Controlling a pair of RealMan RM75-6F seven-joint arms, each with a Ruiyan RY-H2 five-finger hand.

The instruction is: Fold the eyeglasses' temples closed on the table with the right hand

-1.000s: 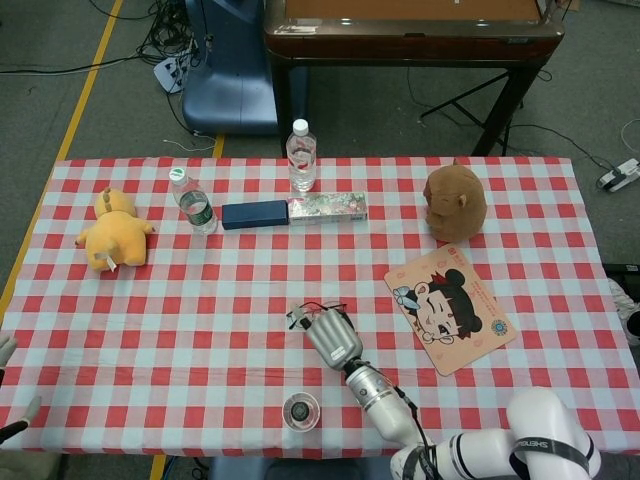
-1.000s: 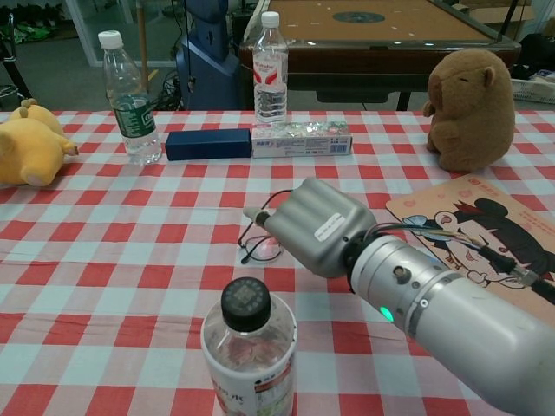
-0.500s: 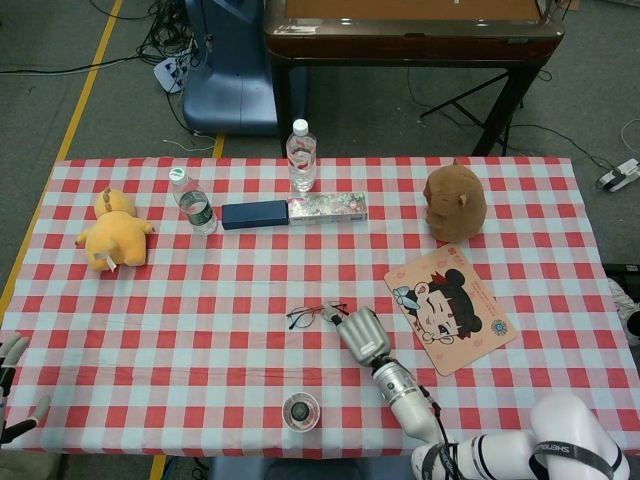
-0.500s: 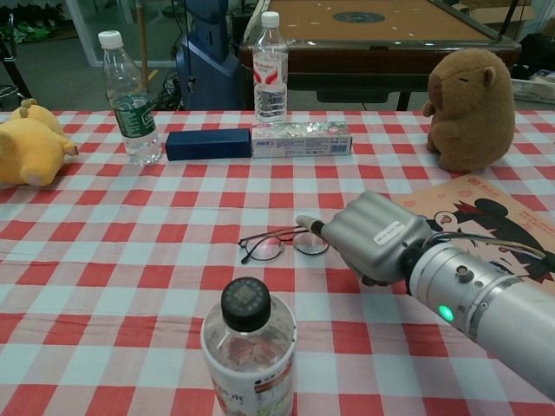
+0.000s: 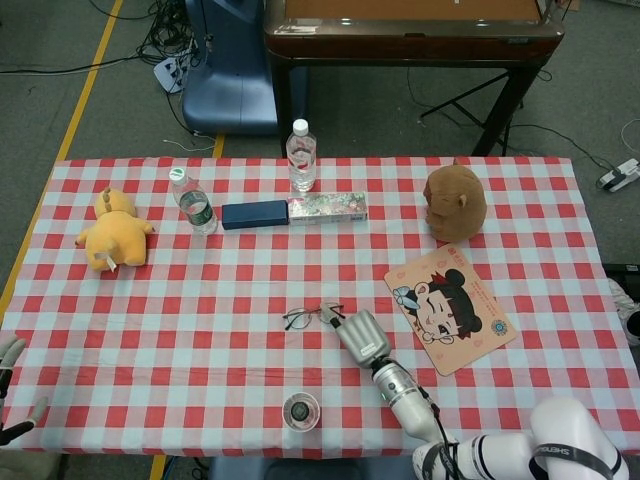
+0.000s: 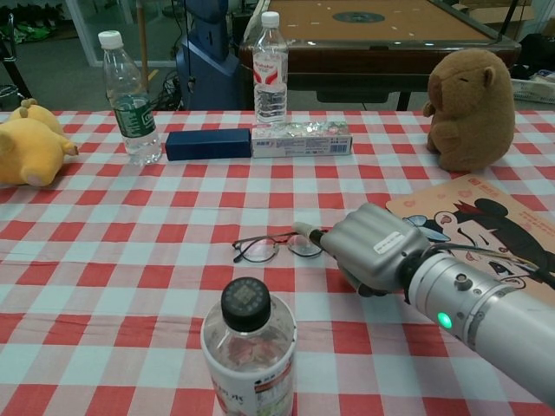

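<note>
The thin dark-framed eyeglasses (image 5: pixel 306 317) (image 6: pixel 270 248) lie on the red-and-white checked tablecloth near the middle front. My right hand (image 5: pixel 362 337) (image 6: pixel 375 250) rests just right of them, its fingers curled in. One outstretched fingertip (image 6: pixel 302 229) touches the right end of the frame. Whether the temples are folded is too fine to tell. My left hand (image 5: pixel 8 400) shows only at the far left edge of the head view, off the table, fingers apart and holding nothing.
A capped bottle (image 6: pixel 250 360) (image 5: pixel 301 411) stands at the front edge just left of my right arm. A cartoon mat (image 5: pixel 452 308) lies to the right, with a brown plush (image 5: pixel 455 203) behind it. Two bottles, a blue box (image 5: pixel 254 214) and a yellow plush (image 5: pixel 113 230) sit further back.
My right hand moved off the eyeglasses to their right side, uncovering them. Since then the glasses have slid slightly left under its fingertip.
</note>
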